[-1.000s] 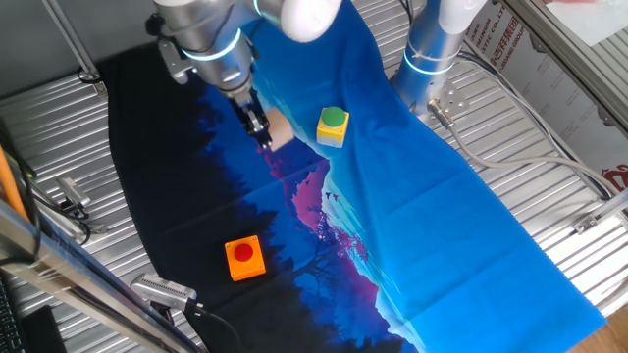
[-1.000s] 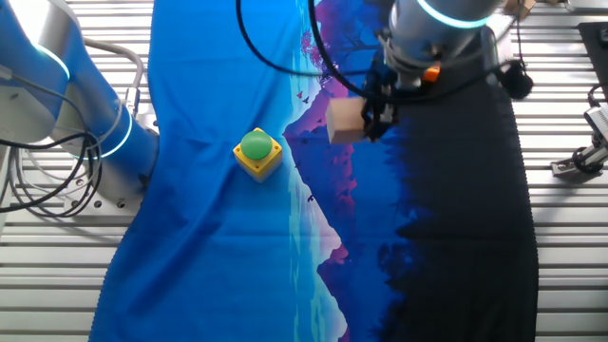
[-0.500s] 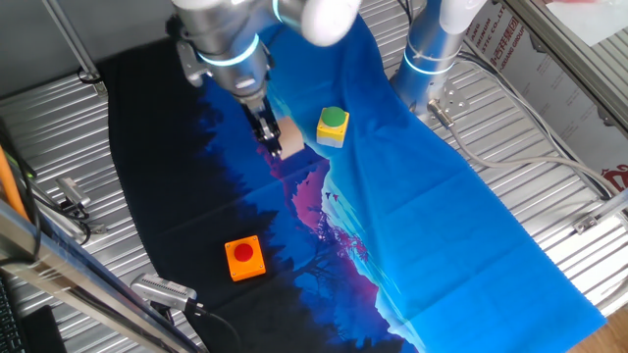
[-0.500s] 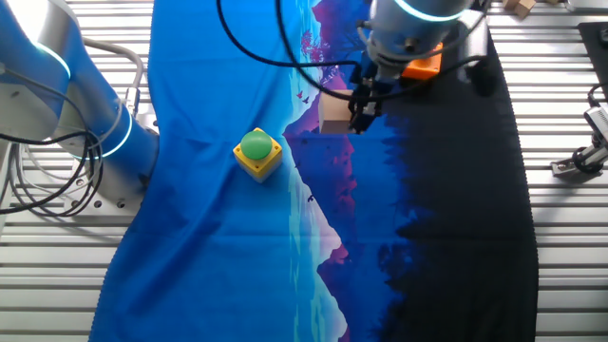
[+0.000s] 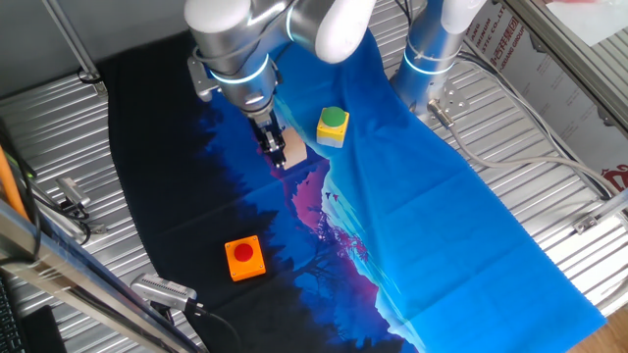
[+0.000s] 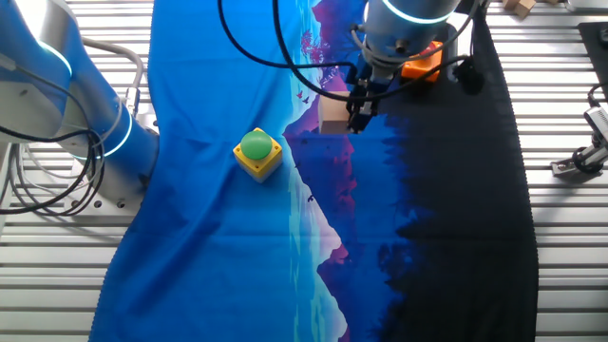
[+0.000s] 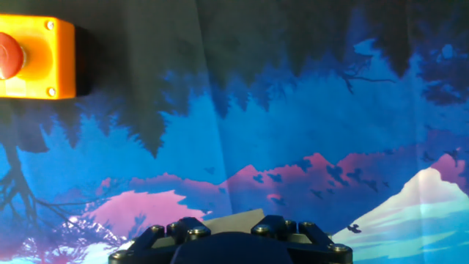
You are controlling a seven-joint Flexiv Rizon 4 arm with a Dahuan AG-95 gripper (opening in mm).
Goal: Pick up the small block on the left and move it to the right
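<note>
The small tan block [image 5: 292,149] is held between my gripper's [image 5: 279,155] fingers, just above the blue and purple cloth [image 5: 412,196]. In the other fixed view the block [image 6: 332,119] sits at the gripper [image 6: 353,122] beside the yellow block with green circle [image 6: 257,153]. In the hand view only the block's top edge [image 7: 233,220] shows between the gripper's [image 7: 231,233] black finger bases. The gripper is shut on the block.
The yellow block with green circle [image 5: 333,126] stands close to the right of the held block. An orange block with red circle [image 5: 244,258] lies near the cloth's front; it also shows in the hand view [image 7: 33,59]. A second arm's base [image 5: 432,54] stands at the back.
My gripper has moved with the tan block across the cloth, rightward and slightly forward in one fixed view, nearer to the yellow block.
</note>
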